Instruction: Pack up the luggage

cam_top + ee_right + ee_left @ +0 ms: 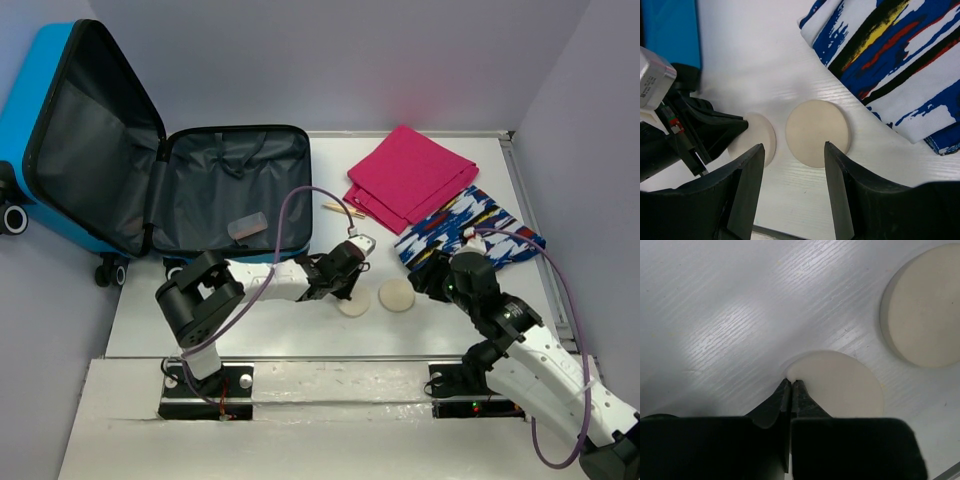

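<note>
Top external view first: I'd say the packing has barely started. The luggage (40, 110) sits in the upper left of the frame, wide open. One half is propped up past the table (250, 325) edge and the other lies flat with its grey lining up. The only thing I can spot inside is a small grey block (247, 226) in the flat half, no idea what it is.

Everything else is outside the case. The pink cloth (410, 175) lies folded at upper right, with the striped pouch (468, 228) right beside it, a bit lower in the frame. Two pale discs sit side by side near the centre, and a small wooden piece (340, 209) lies between the cloth and the case.

The left gripper (791, 382) is down at the left disc (354, 303). In its wrist view the fingers are squeezed together with only a slit showing, tips right at the disc's rim. The disc looks flat on the table, so I can't tell if anything is actually pinched.

The right gripper (794, 147) hangs over the right disc (397, 295) with its jaws partly open and nothing gripped. It doesn't look to be touching the disc.

So what's left is pretty much all of it: cloth, pouch, both discs and the wooden bit need to go in, then presumably the lid gets shut.
</note>
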Action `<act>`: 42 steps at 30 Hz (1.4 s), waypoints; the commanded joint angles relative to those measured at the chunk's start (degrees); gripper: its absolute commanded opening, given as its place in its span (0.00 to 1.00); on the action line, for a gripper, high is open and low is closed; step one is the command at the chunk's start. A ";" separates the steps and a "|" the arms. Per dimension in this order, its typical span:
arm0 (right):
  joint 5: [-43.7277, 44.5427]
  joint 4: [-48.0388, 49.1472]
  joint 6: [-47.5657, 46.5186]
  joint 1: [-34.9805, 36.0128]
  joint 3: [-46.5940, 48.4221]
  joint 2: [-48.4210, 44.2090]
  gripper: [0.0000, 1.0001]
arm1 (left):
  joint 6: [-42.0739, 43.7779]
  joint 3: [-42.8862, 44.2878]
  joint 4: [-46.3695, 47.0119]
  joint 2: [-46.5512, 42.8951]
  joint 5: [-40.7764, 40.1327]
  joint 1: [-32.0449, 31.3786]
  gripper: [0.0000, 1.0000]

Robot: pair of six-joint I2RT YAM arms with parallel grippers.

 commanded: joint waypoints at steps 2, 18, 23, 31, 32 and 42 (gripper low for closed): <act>-1.20 -1.06 1.04 0.09 -0.19 3.21 0.58 | -1.00 -2.04 4.74 -3.65 0.59 0.28 0.06; 0.03 4.91 4.20 0.71 -3.00 15.00 0.66 | -6.62 5.79 -3.15 -31.86 -6.69 20.56 0.06; -2.43 8.95 5.00 0.71 -5.02 19.82 0.66 | -10.31 2.98 -3.78 -35.39 -14.25 30.67 0.06; -4.11 12.82 5.97 0.71 -6.43 22.65 0.57 | -12.96 -0.28 0.70 -35.04 -15.06 37.45 0.69; -4.45 13.26 6.05 0.71 -6.60 22.99 0.54 | -12.96 -0.36 0.96 -35.04 -14.44 37.71 0.79; -4.81 15.55 5.26 0.71 -5.64 27.04 0.11 | -10.42 -4.14 1.67 -45.48 2.43 37.72 0.99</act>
